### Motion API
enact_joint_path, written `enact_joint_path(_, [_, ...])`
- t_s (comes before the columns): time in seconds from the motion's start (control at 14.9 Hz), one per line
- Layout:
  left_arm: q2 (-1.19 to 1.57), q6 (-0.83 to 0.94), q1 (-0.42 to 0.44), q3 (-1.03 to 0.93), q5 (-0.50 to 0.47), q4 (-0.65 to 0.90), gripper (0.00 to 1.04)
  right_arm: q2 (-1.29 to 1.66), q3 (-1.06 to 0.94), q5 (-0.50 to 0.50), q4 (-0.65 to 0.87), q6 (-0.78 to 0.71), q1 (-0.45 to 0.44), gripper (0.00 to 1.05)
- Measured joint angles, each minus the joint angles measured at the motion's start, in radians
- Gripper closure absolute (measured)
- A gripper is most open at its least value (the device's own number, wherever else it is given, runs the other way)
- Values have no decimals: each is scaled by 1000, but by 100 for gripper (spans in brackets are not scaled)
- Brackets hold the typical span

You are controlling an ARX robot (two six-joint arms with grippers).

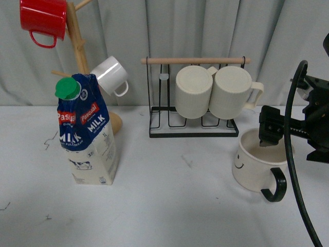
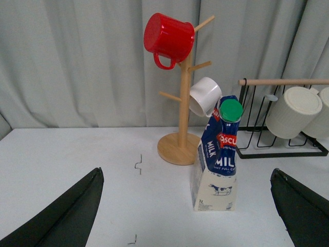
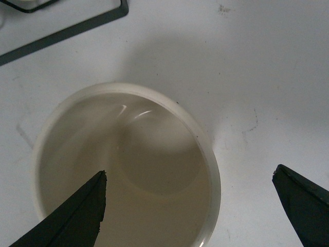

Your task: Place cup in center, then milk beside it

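While the cup stands upright on the right side of the table, mouth up and just in front of the right end of the wire rack, its black handle curls out toward the robot and slightly to the right, and the smiley face looks toward the table's middle. The right gripper hangs over it with its jaws spread wide. In the right wrist view one finger sits over the cup's hollow and the other lies beyond the rim over bare table, so the right wall lies between them. Whether either finger touches the cup I cannot tell. The milk stands on its base on the left side of the table, long axis vertical, its label facing the robot and its green cap at the top, tipped toward the left. It is just in front of the wooden mug tree, which carries a red mug and a small white mug. The left gripper is spread wide and empty above the table, well apart from the carton and facing it.
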Motion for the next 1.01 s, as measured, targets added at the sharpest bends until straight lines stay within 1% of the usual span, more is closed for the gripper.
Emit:
enact_joint_path(0.2, [0, 0, 0, 0, 0, 0, 7, 39, 17, 31, -15, 1, 11, 7])
enact_joint_path(0.27, [0, 0, 0, 0, 0, 0, 7, 51, 21, 44, -16, 1, 11, 15])
enact_joint_path(0.67, [0, 0, 0, 0, 0, 0, 7, 72, 32, 61, -15, 0, 11, 82])
enact_joint_path(0.74, [0, 0, 0, 0, 0, 0, 7, 72, 33, 61, -16, 0, 11, 93])
enact_joint_path(0.81, [0, 0, 0, 0, 0, 0, 7, 72, 34, 56, -22, 2, 10, 102])
enact_joint_path(1.01, [0, 0, 0, 0, 0, 0, 7, 66, 37, 51, -44, -2, 5, 102])
